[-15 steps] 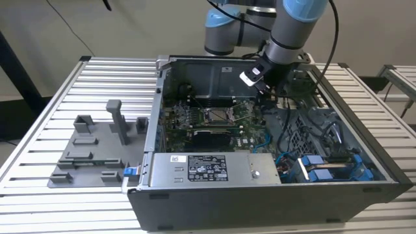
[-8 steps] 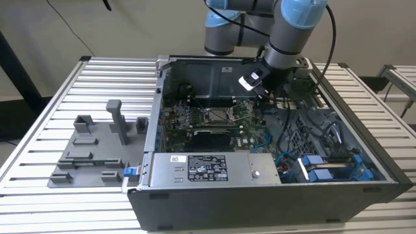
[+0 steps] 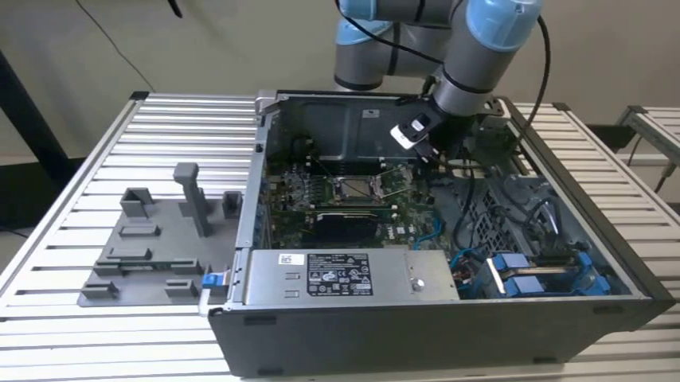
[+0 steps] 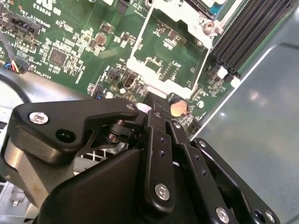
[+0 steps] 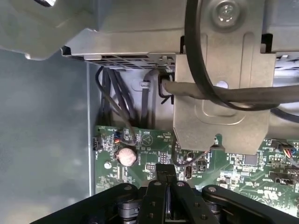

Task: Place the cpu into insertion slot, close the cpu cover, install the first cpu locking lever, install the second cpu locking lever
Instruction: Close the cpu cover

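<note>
Insertion slot [image 3: 351, 189] lies mid-board inside the open case [image 3: 447, 334] in the exterior view, a silvery rim around a dark centre. It is too small there to tell whether the cpu sits in it. The tool [image 3: 431, 150] hangs above the board toward the exterior view's right of the slot, close under the case's rear wall, with loose cables [image 3: 467, 208] just beyond it. A grey fixture [image 3: 149, 247] stands well apart on the slatted tabletop [image 3: 95, 143]. In the second wrist view the tool [image 4: 158, 103] has its fingers pressed together, the tip just beside a coin cell [image 4: 178, 108]. Green board [image 4: 79, 51] lies open ahead of it. The slot's metal frame [image 4: 187, 11] is cut off by the picture's edge, the memory slots [image 4: 243, 37] run alongside, and the smooth case wall [image 4: 261, 121] closes that side. In the first wrist view the tool [image 5: 166, 169] is again closed, near the coin cell [image 5: 125, 156]. A metal bracket [image 5: 219, 116] and dark cables [image 5: 124, 102] crowd the space past it and hide the board behind.
</note>
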`<control>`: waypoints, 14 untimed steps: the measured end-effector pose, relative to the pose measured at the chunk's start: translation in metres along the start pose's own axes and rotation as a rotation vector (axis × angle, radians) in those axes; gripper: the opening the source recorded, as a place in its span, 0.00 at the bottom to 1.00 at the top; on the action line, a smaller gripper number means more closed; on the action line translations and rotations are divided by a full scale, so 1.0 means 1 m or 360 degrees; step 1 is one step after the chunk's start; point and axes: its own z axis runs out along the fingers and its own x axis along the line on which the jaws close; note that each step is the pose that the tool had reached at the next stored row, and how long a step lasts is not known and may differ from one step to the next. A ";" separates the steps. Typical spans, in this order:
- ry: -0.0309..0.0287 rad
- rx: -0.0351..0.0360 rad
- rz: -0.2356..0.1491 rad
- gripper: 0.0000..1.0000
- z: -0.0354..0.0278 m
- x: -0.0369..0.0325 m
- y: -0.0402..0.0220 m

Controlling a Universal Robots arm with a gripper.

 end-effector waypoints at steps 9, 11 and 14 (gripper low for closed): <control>0.00156 0.0048 0.0008 0.11 -0.0011 -0.0044 0.0024; 0.00233 0.0061 0.0010 0.11 -0.0017 -0.0050 0.0033; 0.00404 0.0081 0.0012 0.11 -0.0037 -0.0053 0.0038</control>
